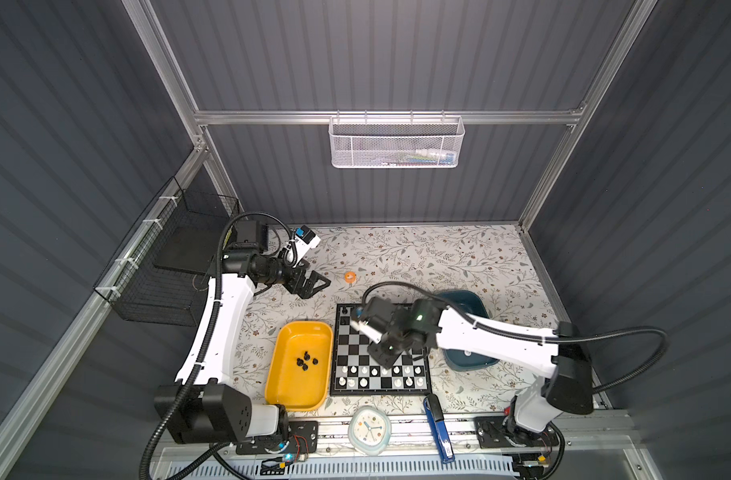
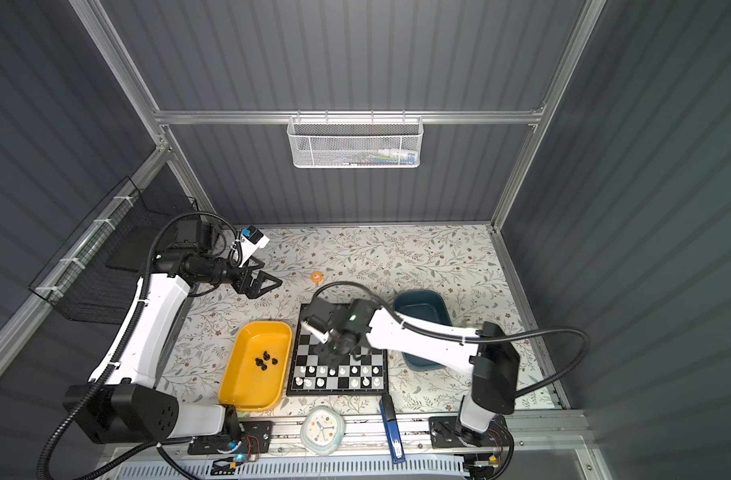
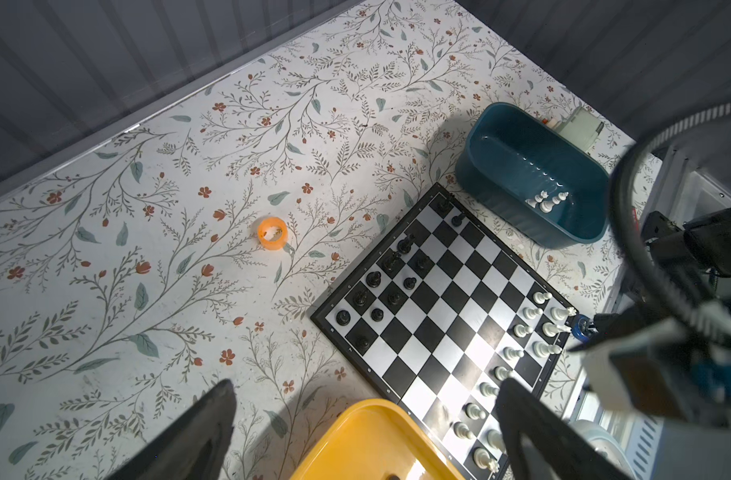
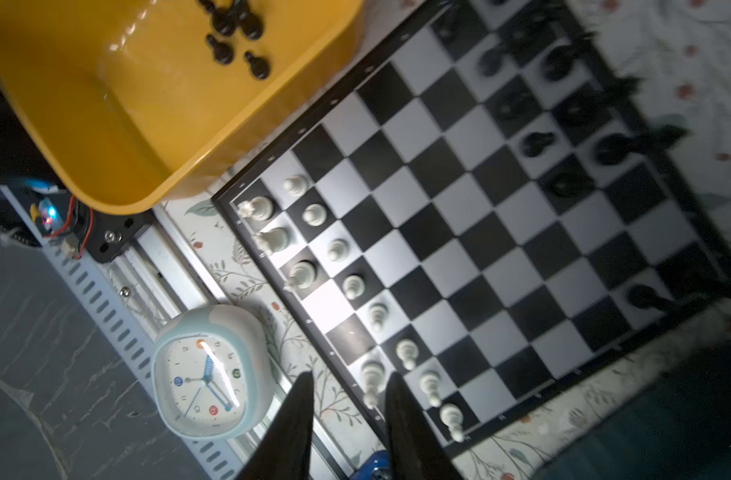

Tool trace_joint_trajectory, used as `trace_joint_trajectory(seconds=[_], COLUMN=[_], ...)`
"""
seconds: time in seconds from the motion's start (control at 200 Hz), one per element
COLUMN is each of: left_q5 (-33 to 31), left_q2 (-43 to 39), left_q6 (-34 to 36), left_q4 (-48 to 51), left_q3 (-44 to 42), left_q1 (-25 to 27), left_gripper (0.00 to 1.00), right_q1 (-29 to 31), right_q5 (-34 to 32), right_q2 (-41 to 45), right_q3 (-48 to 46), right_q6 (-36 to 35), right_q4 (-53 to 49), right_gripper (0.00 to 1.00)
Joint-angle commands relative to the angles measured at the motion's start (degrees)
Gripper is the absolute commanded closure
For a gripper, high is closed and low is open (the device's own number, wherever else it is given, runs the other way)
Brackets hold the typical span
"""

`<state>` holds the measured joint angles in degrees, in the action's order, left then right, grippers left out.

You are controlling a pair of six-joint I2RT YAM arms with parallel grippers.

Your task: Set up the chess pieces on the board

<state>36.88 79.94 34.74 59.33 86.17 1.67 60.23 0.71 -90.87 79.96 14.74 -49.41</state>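
Over the board (image 4: 480, 249), at white's back rank, sweeps with right fingers (image 4: 405, 419) slightly parted well above the standing white pieces (image 4: 372, 380), seemingly not pinching. Already high enough to clear the pawns (image 4: 407, 353). Left fingers (image 3: 197, 428) spread wide, empty, well off the board. Likely next: teal tray (image 3: 472, 166) for remaining whites (image 3: 546, 201).

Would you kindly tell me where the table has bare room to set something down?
Widest bare patch: the floral table between the back wall, the orange tape ring and the teal tray. The board's middle rows are bare, but the right arm hangs over them. Crowded: the near edge with clock and stapler, and the gap between yellow tray and board.
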Motion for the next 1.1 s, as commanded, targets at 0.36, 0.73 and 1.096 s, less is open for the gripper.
trace_joint_trajectory(seconds=[0.36,0.73,1.096], left_q5=[-8.2,-2.16,-2.54], left_q2=[12.07,18.41,18.78], left_q6=[5.96,3.49,2.58], left_q4=[7.52,8.17,8.25], left_q3=[9.55,13.63,13.39], left_q1=[9.93,10.55,10.56], left_gripper=[0.07,0.06,0.03], right_q1=[-33.98,-41.3,-42.39], right_q5=[3.61,4.09,0.37], right_q2=[13.82,13.79,15.68], right_q3=[-16.64,-23.16,-25.0], right_q6=[3.04,5.89,8.82], right_q4=[-2.21,-1.17,-5.55], right_gripper=[0.71,0.67,0.65])
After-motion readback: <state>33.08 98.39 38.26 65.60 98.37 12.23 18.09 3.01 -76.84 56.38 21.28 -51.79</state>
